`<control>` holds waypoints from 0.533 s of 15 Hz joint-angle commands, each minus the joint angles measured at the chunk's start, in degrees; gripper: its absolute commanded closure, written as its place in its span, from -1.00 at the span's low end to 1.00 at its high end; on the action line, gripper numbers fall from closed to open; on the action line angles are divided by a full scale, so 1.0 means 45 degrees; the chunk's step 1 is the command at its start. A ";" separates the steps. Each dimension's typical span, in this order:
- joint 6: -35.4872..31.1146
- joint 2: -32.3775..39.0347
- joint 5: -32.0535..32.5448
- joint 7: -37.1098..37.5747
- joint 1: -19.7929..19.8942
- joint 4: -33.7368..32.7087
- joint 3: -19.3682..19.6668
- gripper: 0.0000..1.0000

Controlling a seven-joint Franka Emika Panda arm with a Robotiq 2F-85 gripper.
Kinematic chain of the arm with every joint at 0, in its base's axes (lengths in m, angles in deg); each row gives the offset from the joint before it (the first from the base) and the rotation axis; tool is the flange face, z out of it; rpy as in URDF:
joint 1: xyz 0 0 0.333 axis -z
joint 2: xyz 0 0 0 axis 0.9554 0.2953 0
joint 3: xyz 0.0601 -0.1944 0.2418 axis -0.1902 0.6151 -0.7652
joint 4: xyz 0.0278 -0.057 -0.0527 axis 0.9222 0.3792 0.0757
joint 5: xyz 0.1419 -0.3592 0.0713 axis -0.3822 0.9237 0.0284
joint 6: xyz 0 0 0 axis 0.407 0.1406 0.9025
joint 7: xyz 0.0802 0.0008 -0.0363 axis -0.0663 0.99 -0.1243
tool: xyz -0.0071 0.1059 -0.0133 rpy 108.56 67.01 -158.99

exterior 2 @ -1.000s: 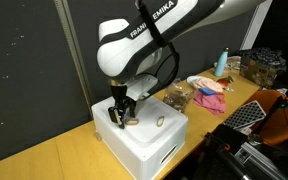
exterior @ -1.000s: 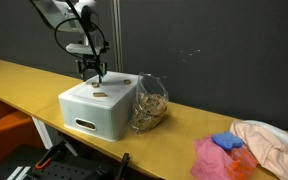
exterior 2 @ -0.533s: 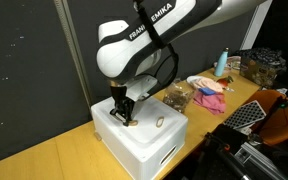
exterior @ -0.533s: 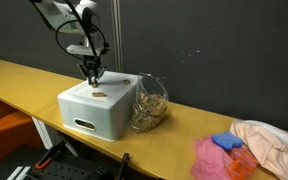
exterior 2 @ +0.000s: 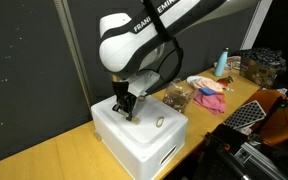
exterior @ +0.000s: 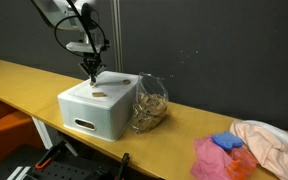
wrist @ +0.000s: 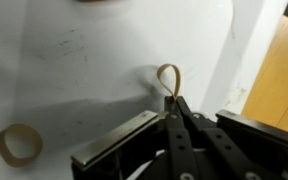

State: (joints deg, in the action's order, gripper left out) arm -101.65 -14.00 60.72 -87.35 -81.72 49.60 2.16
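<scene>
My gripper [wrist: 175, 101] is shut, its fingertips pinching one end of a tan rubber band [wrist: 168, 78] whose loop stands up from the top of a white box [wrist: 74, 70]. A second rubber band [wrist: 19, 143] lies flat on the box top to the left. In both exterior views the gripper [exterior: 91, 73] [exterior 2: 125, 111] points straight down at the top of the white box [exterior: 94, 112] [exterior 2: 149, 145], near its rear edge. A loose band [exterior 2: 159, 122] lies beside it.
A clear bag of tan bits [exterior: 149, 103] [exterior 2: 177, 96] leans against the box on the yellow table [exterior: 24, 75]. Pink cloth [exterior: 217, 160], a blue item [exterior: 227, 142] and peach cloth [exterior: 269, 145] lie further along. A bottle [exterior 2: 223, 62] and a basket [exterior 2: 264, 66] stand at the far end.
The jaws have closed from wide open to shut, pinching the rubber band on the box top. The arm has barely shifted.
</scene>
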 commanded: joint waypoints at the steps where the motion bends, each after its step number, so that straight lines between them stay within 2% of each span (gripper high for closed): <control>1: 0.0249 -0.1732 0.0664 0.0783 -0.0033 0.1518 0.0246 0.99; 8: -0.0037 -0.4032 0.1552 0.2349 -0.0054 0.4741 0.0142 0.99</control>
State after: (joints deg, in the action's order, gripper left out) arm -100.86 -27.34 66.22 -79.63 -82.14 64.16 2.88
